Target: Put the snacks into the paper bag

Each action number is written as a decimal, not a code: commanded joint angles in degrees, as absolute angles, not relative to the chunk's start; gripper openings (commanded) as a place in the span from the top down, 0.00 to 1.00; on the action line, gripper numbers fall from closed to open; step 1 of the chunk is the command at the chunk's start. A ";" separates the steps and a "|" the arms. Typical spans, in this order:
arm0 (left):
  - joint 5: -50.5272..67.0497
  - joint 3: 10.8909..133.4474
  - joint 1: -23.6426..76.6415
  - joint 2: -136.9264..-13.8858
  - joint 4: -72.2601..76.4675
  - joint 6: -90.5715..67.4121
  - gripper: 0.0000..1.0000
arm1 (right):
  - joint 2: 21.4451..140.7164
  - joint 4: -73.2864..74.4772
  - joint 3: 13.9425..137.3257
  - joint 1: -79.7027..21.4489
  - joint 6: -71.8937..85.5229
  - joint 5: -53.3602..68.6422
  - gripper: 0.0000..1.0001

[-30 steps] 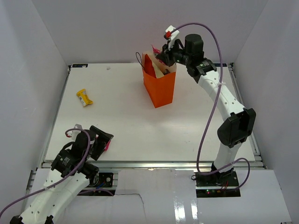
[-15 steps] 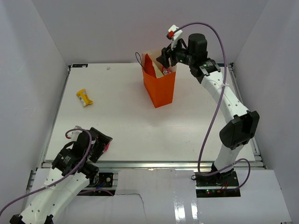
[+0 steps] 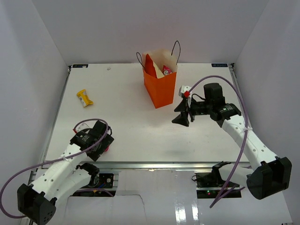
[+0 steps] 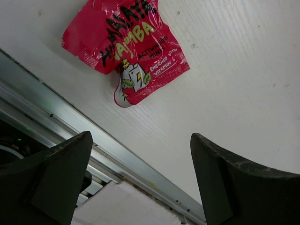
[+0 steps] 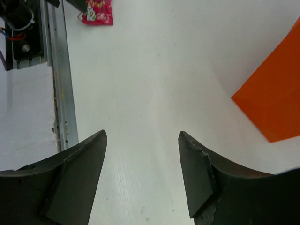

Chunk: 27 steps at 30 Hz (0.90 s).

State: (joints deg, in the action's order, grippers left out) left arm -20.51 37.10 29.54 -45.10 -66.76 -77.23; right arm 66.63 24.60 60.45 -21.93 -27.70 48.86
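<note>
The orange paper bag point(image 3: 161, 89) stands upright at the back middle of the table, and its side also shows in the right wrist view as the paper bag point(image 5: 276, 93). A pink snack point(image 3: 166, 70) shows inside its mouth. A yellow snack point(image 3: 85, 98) lies at the left. A pink snack point(image 4: 124, 51) lies by the near edge, just ahead of my open, empty left gripper point(image 4: 140, 140). From above, the left gripper point(image 3: 101, 140) mostly covers that pink snack point(image 3: 107, 148). My right gripper point(image 3: 180, 119) hangs open and empty in mid-air, right of the bag.
A metal rail point(image 4: 61, 117) runs along the table's near edge, right under the left gripper. White walls close in the table on three sides. The bag's black cord handles point(image 3: 176, 47) stick up above its rim.
My right gripper has opened, left the mouth of the bag and swung down on the bag's right. The left gripper has lowered over the pink snack.
</note>
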 commanded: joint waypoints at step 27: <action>-11.95 31.29 7.91 -59.40 -48.96 -66.27 0.17 | 62.31 24.96 53.44 -17.05 -28.30 54.67 0.32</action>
State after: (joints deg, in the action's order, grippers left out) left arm -11.16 30.70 8.32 -57.87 -48.42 -65.52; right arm 61.91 26.81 53.45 -17.54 -28.88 52.80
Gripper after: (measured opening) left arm 0.835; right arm 0.687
